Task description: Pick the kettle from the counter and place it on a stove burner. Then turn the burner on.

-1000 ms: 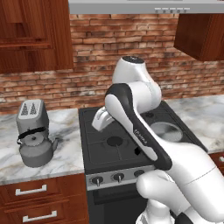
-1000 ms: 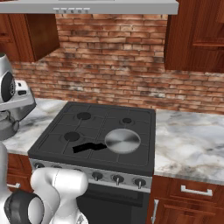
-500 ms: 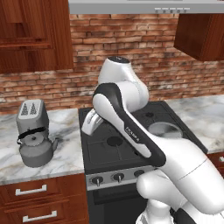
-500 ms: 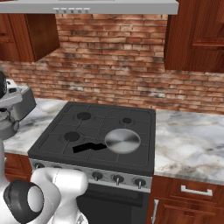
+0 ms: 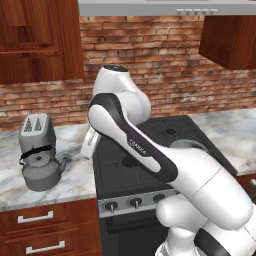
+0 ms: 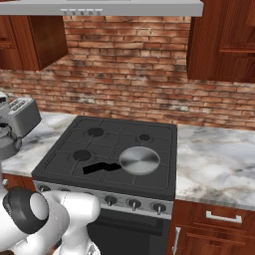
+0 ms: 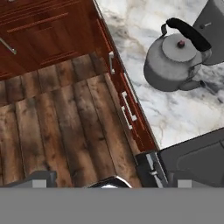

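The grey kettle [image 5: 42, 171] with its arched black handle stands on the white marble counter [image 5: 77, 175], left of the stove and just in front of the toaster. In the hand view the kettle [image 7: 175, 61] sits at the upper right, upright and untouched. My gripper [image 5: 85, 153] hangs over the stove's left edge, a little right of the kettle and above it. It is open with nothing between its fingers. Two round black burners [image 6: 95, 132] [image 6: 82, 155] lie bare on the stove's left half.
A boxy grey toaster [image 5: 35, 129] stands behind the kettle. A silver pan [image 6: 139, 160] with a black handle covers the stove's front right burner. Knobs [image 6: 133, 203] line the stove front. More marble counter [image 6: 219, 159] runs to the right of the stove. Wooden drawers [image 7: 127, 107] and floor lie below.
The arm has swung left from over the stove's middle to its left edge, nearer the kettle. The kettle, pan and base have not moved.
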